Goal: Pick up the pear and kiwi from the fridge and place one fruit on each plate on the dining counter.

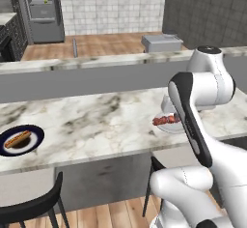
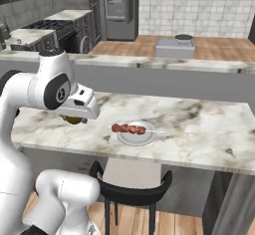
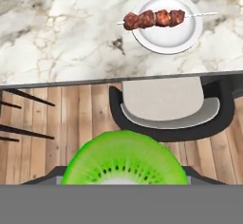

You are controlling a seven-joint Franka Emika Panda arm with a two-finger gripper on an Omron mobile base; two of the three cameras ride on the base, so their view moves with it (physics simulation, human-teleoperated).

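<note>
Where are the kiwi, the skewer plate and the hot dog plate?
kiwi (image 3: 124,160): hand view, on its green cut face.
skewer plate (image 3: 182,38): hand view, on its bare white lower right part.
hot dog plate (image 1: 37,136): left base view, on its dark rim at right.

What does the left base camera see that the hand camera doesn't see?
The left base view alone shows a navy-rimmed plate with a hot dog on it, at the left end of the dining counter, and the grey fridge far off at the back wall. The hand view alone shows the kiwi, its bright green cut face close up, held in the shut jaws above the wooden floor. Both show a white plate carrying a meat skewer, the marbled counter top and a dark chair beneath its edge.
</note>
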